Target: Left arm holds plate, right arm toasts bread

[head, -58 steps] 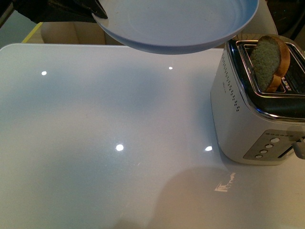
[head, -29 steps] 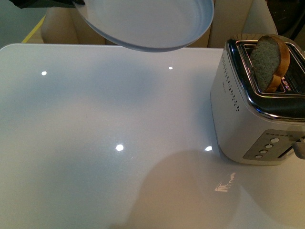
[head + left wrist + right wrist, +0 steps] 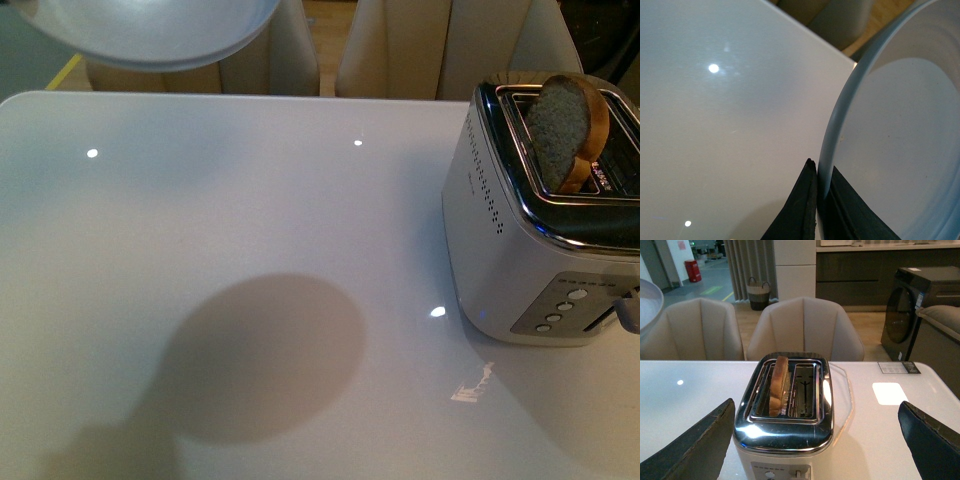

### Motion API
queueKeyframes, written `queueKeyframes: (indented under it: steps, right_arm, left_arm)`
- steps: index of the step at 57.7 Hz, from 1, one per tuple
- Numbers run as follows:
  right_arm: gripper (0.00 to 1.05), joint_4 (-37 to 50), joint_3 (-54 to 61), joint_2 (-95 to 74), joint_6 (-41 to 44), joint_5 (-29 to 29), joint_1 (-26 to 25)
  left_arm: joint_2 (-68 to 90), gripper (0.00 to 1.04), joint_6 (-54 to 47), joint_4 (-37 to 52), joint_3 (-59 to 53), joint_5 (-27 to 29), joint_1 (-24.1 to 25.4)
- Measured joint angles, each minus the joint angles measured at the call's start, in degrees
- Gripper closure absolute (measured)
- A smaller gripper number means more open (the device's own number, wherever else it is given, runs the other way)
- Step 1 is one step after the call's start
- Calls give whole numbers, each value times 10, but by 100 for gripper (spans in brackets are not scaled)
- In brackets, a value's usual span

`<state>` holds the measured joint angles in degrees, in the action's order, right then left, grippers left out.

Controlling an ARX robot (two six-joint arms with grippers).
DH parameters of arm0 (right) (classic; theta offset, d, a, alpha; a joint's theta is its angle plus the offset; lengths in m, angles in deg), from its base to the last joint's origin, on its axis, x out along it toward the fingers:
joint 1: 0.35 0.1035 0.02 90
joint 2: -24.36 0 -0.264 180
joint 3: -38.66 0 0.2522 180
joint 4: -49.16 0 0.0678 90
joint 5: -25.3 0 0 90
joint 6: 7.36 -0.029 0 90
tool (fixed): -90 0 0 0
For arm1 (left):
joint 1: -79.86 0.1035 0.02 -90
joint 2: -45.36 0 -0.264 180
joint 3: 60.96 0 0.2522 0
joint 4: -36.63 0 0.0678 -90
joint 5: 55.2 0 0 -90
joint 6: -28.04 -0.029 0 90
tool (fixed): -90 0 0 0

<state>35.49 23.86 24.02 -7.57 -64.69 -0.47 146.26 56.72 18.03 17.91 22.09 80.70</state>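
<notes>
**Plate held aloft at the far left, bread standing in the toaster at the right.**

The bread (image 3: pixel 565 125) sits in one of the two slots of the silver toaster (image 3: pixel 520 250). Its rounded upper half rises above the chrome rim and leans slightly. The toaster stands well in from the right edge of the white surface (image 3: pixel 250 200). The pale plate (image 3: pixel 150 30) carries nothing visible and hangs above the surface's far left corner, well apart from the toaster. Its round shadow (image 3: pixel 260 360) falls on the broad stretch of surface between them. The left pincer (image 3: pixel 821 172) is clamped narrowly on the plate's rim, one finger on each face. The right pincer (image 3: pixel 816 405) is spread wide, holding nothing, facing the toaster's button end. Beige chairs (image 3: pixel 805 325) line the far edge.
</notes>
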Motion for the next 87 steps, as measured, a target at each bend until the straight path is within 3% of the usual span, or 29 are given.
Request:
queueKeyframes:
  steps: [11,26,80,87]
  right_arm:
    - [9,0,0,0,0,0,0]
    - [9,0,0,0,0,0,0]
    - [9,0,0,0,0,0,0]
    - [9,0,0,0,0,0,0]
  left_arm:
    - [105,102,-71,16,-15,2,59]
    - [198,102,-138,56,-16,-42,91]
    - [354,102,-158,103,-22,22,116]
    - [358,85,-152,109,-24,42,115]
